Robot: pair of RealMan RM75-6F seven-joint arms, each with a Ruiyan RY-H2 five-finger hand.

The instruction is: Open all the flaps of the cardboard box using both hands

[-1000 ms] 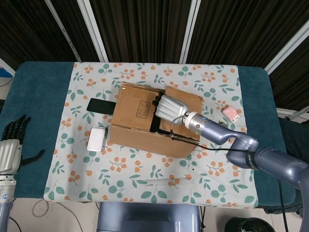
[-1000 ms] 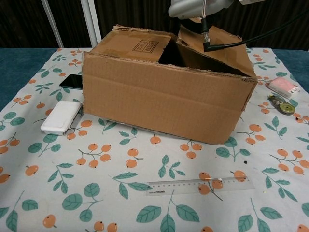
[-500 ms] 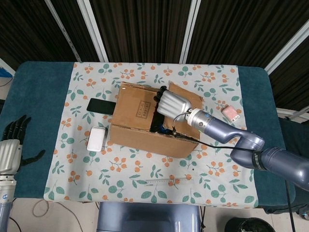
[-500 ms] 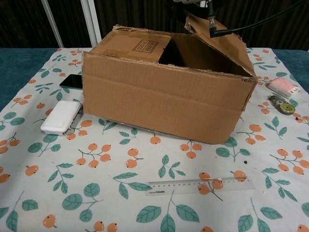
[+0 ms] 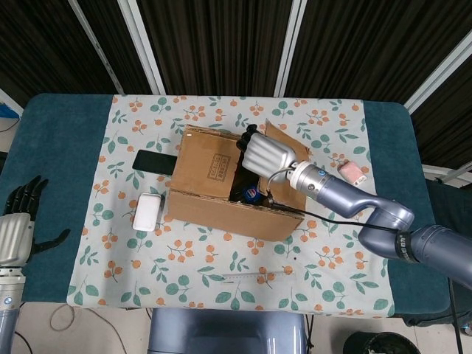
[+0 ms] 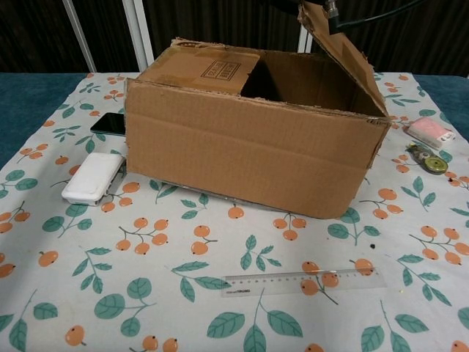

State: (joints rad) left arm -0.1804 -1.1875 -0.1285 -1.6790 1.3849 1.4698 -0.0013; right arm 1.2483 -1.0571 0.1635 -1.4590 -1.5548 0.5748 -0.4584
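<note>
Cardboard box [image 5: 221,193] sits mid-table on the patterned cloth [image 5: 147,273], long axis running left to right and skewed slightly, its right end lying a bit nearer me than its left. Left flap [image 5: 209,158] lies flat, closed over its half. Right flap [image 6: 338,45] is raised, tilted up but still leaning inward; opening between the two is dark, with a blue-labelled item [image 5: 252,193] visible inside from the head view only. My right hand [image 5: 267,153] is over the opening at the right flap's inner edge, fingers bunched close and curled against the flap; whether they actually pinch the cardboard I cannot tell. Chest view cuts that hand off at the top edge, showing only the flap and a black cable [image 6: 366,13], but it gives the box's front wall and a clear ruler [image 6: 304,281] on the cloth in front. My left hand [image 5: 18,228] is only in the head view, over the table's left end, fingers spread, holding nothing. Left of the box: black phone [image 5: 154,161] and white case [image 5: 147,212]. Right of it: pink object [image 5: 352,173].
</note>
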